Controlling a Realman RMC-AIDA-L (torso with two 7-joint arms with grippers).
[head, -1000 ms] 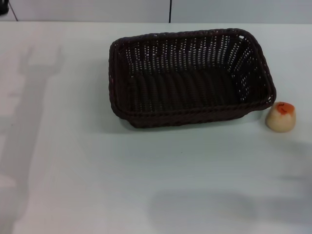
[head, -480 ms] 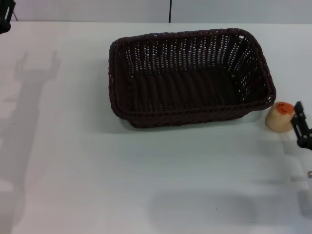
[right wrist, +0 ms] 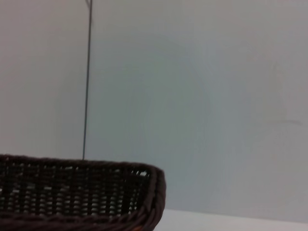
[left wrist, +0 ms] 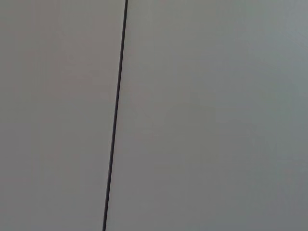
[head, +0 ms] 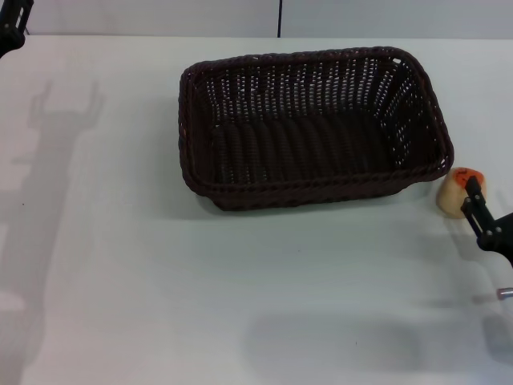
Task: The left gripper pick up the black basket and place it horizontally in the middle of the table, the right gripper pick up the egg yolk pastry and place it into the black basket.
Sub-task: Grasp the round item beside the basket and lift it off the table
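Observation:
The black basket (head: 313, 128) stands upright and lengthwise across the middle of the white table (head: 240, 297); its corner also shows in the right wrist view (right wrist: 72, 192). The egg yolk pastry (head: 451, 192) sits on the table just off the basket's right front corner. My right gripper (head: 481, 210) reaches in from the right edge and overlaps the pastry's right side. My left gripper (head: 11, 24) is raised at the far left back corner, away from the basket; its shadow on the table shows two prongs apart.
A pale wall with a dark vertical seam (head: 280, 18) runs behind the table and fills the left wrist view (left wrist: 115, 115). Arm shadows lie on the table's left side (head: 48, 176) and front (head: 337, 345).
My right gripper came into view from the right edge and moved left to the pastry. My left gripper shifted slightly at the top left corner. Basket and pastry have not moved.

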